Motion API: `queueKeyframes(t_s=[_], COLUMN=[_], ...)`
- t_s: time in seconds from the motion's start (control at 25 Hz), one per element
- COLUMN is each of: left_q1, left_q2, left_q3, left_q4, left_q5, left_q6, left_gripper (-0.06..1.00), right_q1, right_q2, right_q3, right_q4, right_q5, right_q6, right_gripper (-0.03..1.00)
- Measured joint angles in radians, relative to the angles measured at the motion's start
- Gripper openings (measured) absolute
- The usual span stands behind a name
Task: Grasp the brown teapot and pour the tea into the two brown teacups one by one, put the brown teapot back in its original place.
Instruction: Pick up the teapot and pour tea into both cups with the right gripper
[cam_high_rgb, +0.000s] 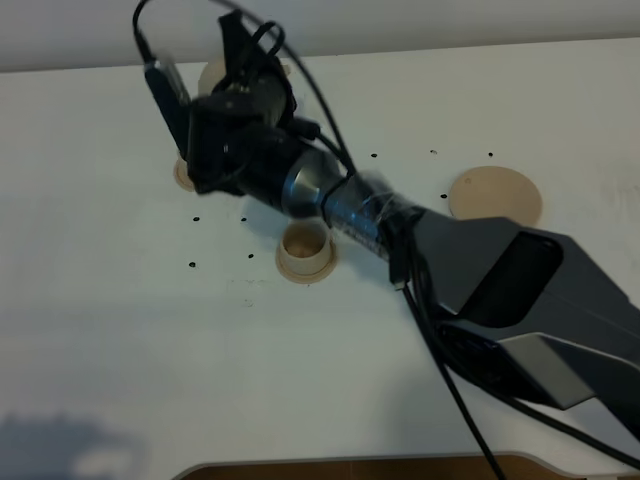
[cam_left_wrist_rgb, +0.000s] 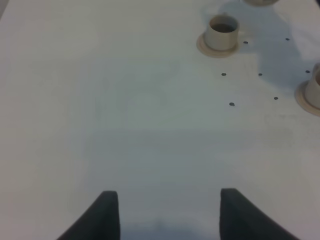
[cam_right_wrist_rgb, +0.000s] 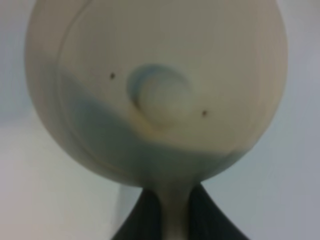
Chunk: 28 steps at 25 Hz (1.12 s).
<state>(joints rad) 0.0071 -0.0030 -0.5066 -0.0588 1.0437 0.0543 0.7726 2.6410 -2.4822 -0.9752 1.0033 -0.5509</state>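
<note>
Nothing readable is showing: no text, label or number is appearing on the brown teapot, teacups or table — all plain.

You get only slivers of the brown teapot and one cup saucer behind the right arm.

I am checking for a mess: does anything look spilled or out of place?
Small dark specks lie scattered on the table near the teacups, and two on the teapot lid. Spill or marks, I cannot tell. Nothing else stands out.
</note>
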Motion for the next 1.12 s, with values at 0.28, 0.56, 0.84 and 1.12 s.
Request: queueKeyframes(t_s=[0.28,0.56,0.84,1.12], left_q1=[0.0,0.0,0.0,0.0], left_q2=[0.0,0.0,0.0,0.0], left_q3=[0.0,0.0,0.0,0.0], left_q4=[0.0,0.0,0.0,0.0], left_q5=[0.0,0.0,0.0,0.0], left_q6=[0.0,0.001,0.001,0.001], left_gripper=[0.49,0.49,0.49,0.49], right_q1=[-0.042,-0.068,-0.089,-0.091], right_q2=[-0.053,-0.055,-0.029,-0.045], right_q3=[0.0,0.0,0.0,0.0], right_q4=[0.381,0.61,0.743,0.717], right_q5=[0.163,0.215,0.22,0.227], right_q6=[0.048,0.199,0.235,0.239], right_gripper=[0.11,0.11,0.11,0.11])
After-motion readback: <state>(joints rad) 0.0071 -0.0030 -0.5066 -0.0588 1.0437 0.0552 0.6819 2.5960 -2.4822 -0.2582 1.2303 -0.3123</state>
